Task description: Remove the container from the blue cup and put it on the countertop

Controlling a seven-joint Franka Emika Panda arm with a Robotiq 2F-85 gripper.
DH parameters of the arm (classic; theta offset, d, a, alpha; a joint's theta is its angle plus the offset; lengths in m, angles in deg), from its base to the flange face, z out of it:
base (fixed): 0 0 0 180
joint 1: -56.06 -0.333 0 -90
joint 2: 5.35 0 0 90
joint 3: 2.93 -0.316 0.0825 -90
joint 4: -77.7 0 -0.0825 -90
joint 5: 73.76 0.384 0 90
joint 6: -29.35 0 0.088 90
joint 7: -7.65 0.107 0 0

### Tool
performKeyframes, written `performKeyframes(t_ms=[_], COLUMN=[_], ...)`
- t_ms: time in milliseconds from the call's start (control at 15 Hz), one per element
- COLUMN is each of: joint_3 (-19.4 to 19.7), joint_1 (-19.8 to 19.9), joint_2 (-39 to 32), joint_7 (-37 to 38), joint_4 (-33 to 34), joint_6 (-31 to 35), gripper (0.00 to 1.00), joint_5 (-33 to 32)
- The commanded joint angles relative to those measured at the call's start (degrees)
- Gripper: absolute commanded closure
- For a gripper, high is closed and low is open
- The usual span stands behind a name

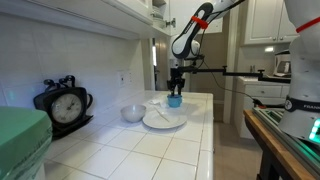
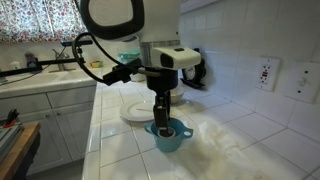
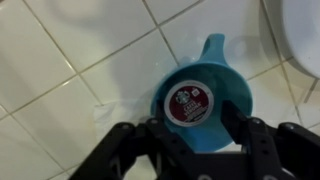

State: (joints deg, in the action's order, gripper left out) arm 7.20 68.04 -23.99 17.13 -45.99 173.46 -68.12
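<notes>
Gripper [image 3: 198, 128] jaws stand part open, the container [image 3: 188, 103] between them inside the blue cup [image 3: 225, 85]; the wrist view shows its round printed top.

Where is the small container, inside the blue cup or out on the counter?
Inside: the wrist view shows the container sitting within the blue cup's rim.

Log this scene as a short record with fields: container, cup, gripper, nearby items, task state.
container: small round container with a dark red printed top, sitting inside the cup
cup: small light-blue cup, upright on the glossy white tiled countertop
gripper: robot gripper directly over the cup, jaws open, one on each side of the container
nearby: flat white plate, white bowl, black clock
task state: container not yet lifted out
</notes>
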Motion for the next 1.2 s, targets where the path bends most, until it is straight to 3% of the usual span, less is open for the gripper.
performKeyframes(t_ms=[0,133,200,267,533,667,733,1000,1133], joint_3=[-0.11,-0.06,-0.06,-0.03,0.03,0.01,0.02,0.18,0.28], joint_1=[0.15,0.18,0.19,0.18,0.08,0.1,0.13,0.26,0.29], joint_2=[-0.91,-1.08,-1.15,-1.21,-1.65,-1.8,-1.83,-2.1,-2.31], joint_7=[-0.94,-0.91,-0.91,-0.86,-0.73,-0.76,-0.79,-0.78,-0.76], joint_4=[1.36,1.41,1.42,1.41,1.39,1.43,1.45,1.52,1.58], joint_6=[-1.42,-1.56,-1.63,-1.69,-1.97,-2.13,-2.21,-2.35,-2.39], gripper=[0.5,0.65,0.67,0.63,0.33,0.28,0.35,0.43,0.39], joint_5=[1.31,1.27,1.27,1.21,0.97,1.01,1.04,0.96,0.87])
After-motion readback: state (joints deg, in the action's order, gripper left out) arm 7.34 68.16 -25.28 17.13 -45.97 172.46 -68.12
